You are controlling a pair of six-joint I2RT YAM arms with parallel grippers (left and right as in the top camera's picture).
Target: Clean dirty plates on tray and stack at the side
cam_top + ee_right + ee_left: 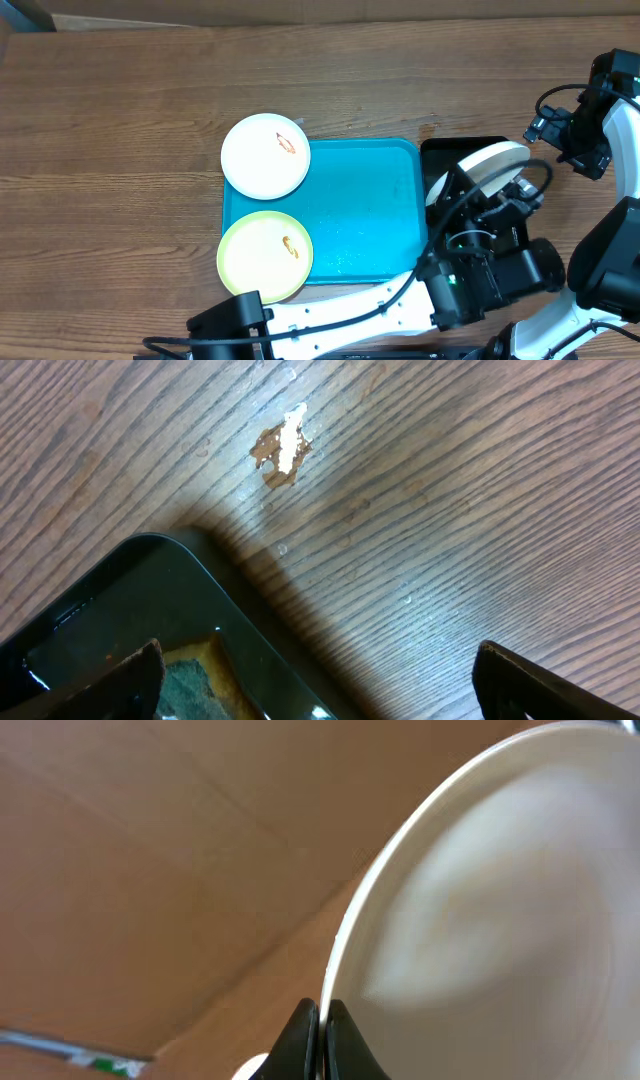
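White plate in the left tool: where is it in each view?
Overhead: white plate held tilted over the black tray, right of centre.
Left wrist: fills the right side, rim pinched in the left tool.
Right wrist: not in it.
Landmark: black tray, also lower left in right wrist.

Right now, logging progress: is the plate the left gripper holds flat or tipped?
Tipped: overhead, the white plate shows as a narrow crescent, rim pinched in the left gripper.
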